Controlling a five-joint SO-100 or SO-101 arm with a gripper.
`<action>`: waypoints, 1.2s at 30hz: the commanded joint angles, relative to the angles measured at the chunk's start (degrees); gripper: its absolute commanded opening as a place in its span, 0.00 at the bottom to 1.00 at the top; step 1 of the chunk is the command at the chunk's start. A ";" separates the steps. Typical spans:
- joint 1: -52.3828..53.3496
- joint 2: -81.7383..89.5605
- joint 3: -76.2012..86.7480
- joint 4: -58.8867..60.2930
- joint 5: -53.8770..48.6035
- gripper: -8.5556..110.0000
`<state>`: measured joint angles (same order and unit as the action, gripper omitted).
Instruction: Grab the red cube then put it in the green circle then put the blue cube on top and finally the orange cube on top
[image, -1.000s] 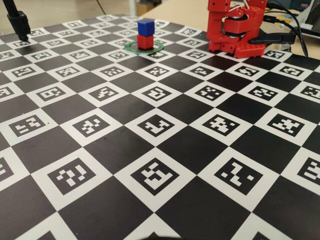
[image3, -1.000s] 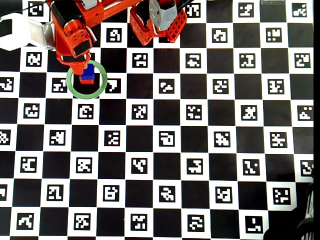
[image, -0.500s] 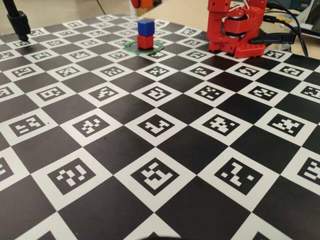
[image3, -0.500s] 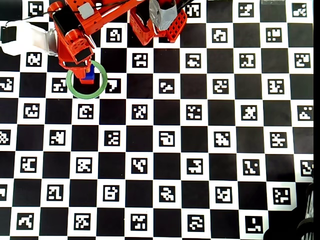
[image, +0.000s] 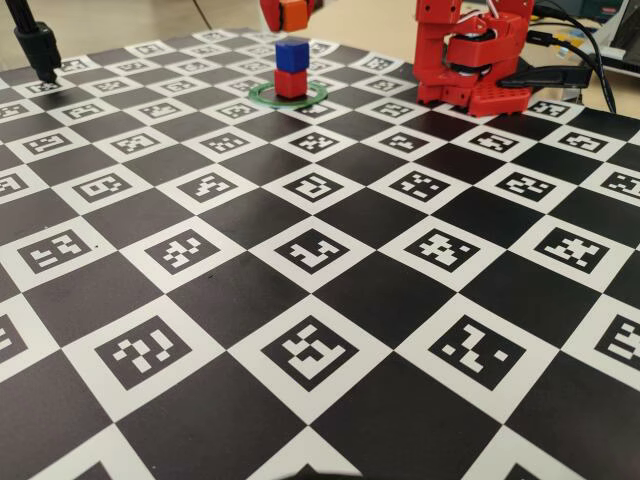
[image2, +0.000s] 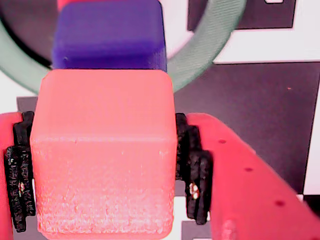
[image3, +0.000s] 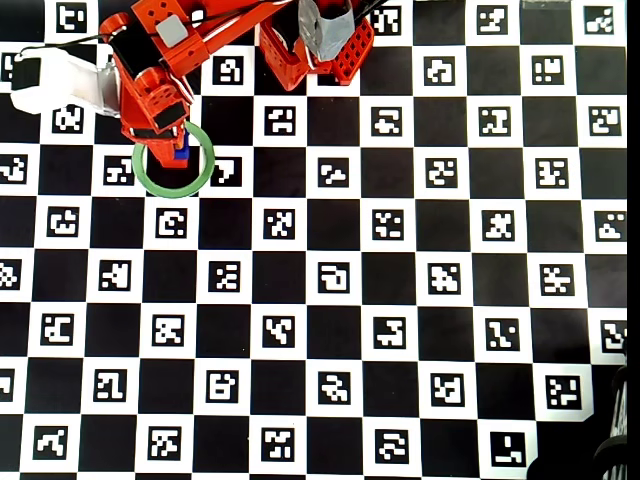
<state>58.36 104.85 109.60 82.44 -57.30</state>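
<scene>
You are working on a board (image: 330, 290) of black and white squares, each white square carrying a small black code mark; it is filling the whole overhead view (image3: 400, 300). In the fixed view, a pale wooden table (image: 350, 20) is showing beyond the board's far edge. Black cables (image: 590, 50) are lying at the far right, and a black stand (image: 35, 45) is rising at the far left. Even light is falling across the board.
</scene>
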 joint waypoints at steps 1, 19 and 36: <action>0.18 4.39 -0.18 -0.88 0.26 0.14; 0.00 3.52 2.20 -3.43 0.44 0.14; -0.44 3.60 3.78 -4.22 0.44 0.14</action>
<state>58.36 104.94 113.82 79.45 -56.95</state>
